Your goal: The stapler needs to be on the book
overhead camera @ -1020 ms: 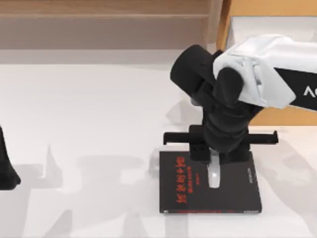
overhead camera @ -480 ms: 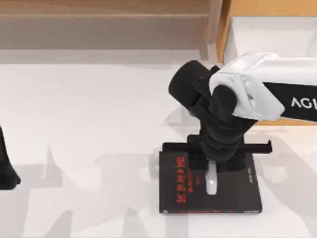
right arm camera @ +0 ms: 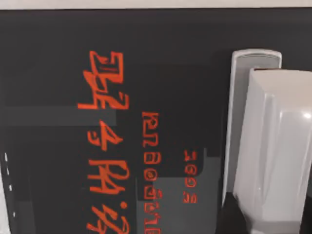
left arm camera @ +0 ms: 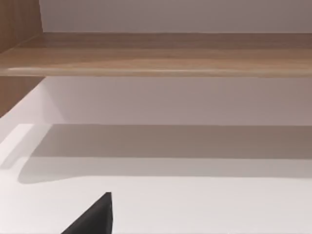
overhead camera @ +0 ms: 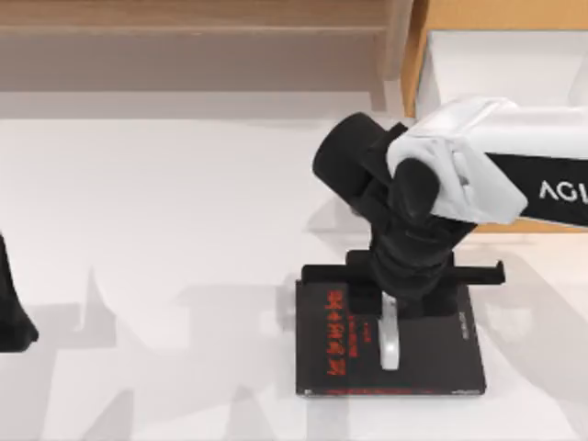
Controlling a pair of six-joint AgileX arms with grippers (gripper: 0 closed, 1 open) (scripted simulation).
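The black book (overhead camera: 432,358) with red lettering lies flat near the table's front, right of centre. The small light-grey stapler (overhead camera: 390,344) rests lengthwise on its cover, just right of the red text. My right gripper (overhead camera: 393,308) hangs directly over the stapler's rear end, with its dark fingers (overhead camera: 366,289) standing close on either side of it and slightly open. In the right wrist view the stapler (right arm camera: 273,146) lies against the book (right arm camera: 58,73) cover. My left gripper (overhead camera: 9,308) is parked at the table's left edge.
A wooden shelf (overhead camera: 184,28) runs along the back of the white table (overhead camera: 165,230). A wood-framed white box (overhead camera: 496,64) stands at the back right, behind my right arm. In the left wrist view, the shelf (left arm camera: 156,53) and bare table are ahead.
My right arm came down over the book and then held still. The stapler slid a little toward the front of the cover. The left arm stayed parked.
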